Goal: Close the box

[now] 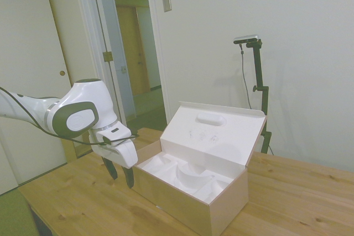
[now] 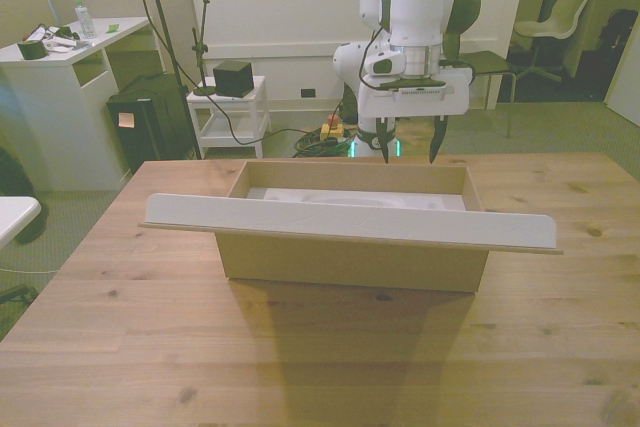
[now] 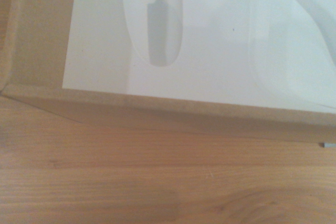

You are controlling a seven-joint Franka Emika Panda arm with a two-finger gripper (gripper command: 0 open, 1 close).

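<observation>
In the side view the white arm [image 1: 66, 115], smooth and rounded with a grey panel at the wrist, comes in from the left and carries the hand [image 1: 121, 174] low, just off the box's left end; its two dark fingers [image 1: 129, 177] point down and are spread apart, pinching nothing, their tips hanging just above the surface [image 1: 77, 203]. That surface is pale knotty wood in glued planks with clear grain. Right of the hand the box [image 1: 182, 205] sits on the surface, a long oblong of matt tan cardboard with sharp folded corners, one long wall toward the side camera. It is open: the lid [image 1: 221, 131] stands up from the far long edge, tilted back, white and smooth inside, with an oval bump [image 1: 211, 119] near its top and narrow flaps folded along its edges. Inside lies a white moulded insert [image 1: 185, 174] with soft curved hollows. In the front view the box [image 2: 350, 257] lies near the middle of the surface with the lid's edge [image 2: 350, 222] as a long pale strip across it, and the hand [image 2: 408, 152] hangs behind its far wall toward the front view's right. The wrist view shows the tan rim [image 3: 173, 111], the glossy white insert [image 3: 220, 40] and wood grain beside it.
</observation>
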